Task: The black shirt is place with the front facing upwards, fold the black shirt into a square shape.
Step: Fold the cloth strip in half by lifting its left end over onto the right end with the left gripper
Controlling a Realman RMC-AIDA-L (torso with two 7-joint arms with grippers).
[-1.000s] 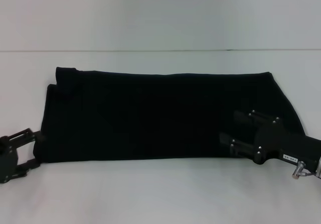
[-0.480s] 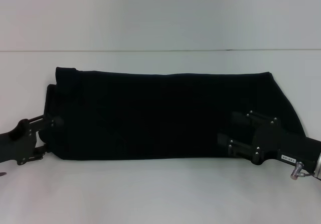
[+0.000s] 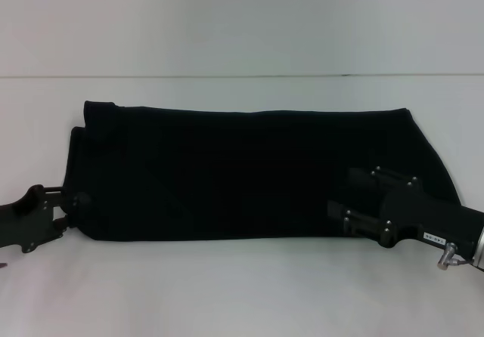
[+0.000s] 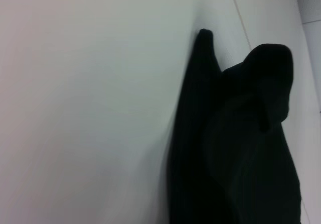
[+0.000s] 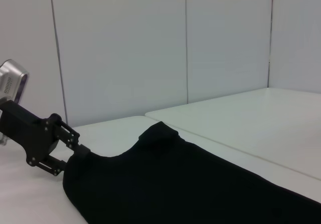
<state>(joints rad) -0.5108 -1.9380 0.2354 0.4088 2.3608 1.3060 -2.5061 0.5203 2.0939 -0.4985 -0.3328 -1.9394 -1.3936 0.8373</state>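
Left end effector [image 3: 66, 210] sits at the near left corner of the black shirt [image 3: 242, 174], already a long band across the worktop [image 3: 242, 292]; right end effector [image 3: 354, 201] hovers spread-open above its right end. The left one is closing; whether it grips, you cannot tell. Next, carry an end across.

White table [image 3: 242, 292] — black shirt [image 3: 242, 174] lies flat on it (folded into long band).

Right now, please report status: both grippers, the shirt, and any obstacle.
Left gripper at the left end of the plain black cotton shirt. Right gripper over its near right part. Shirt lies as a long folded band on white table. No obstacle visible.
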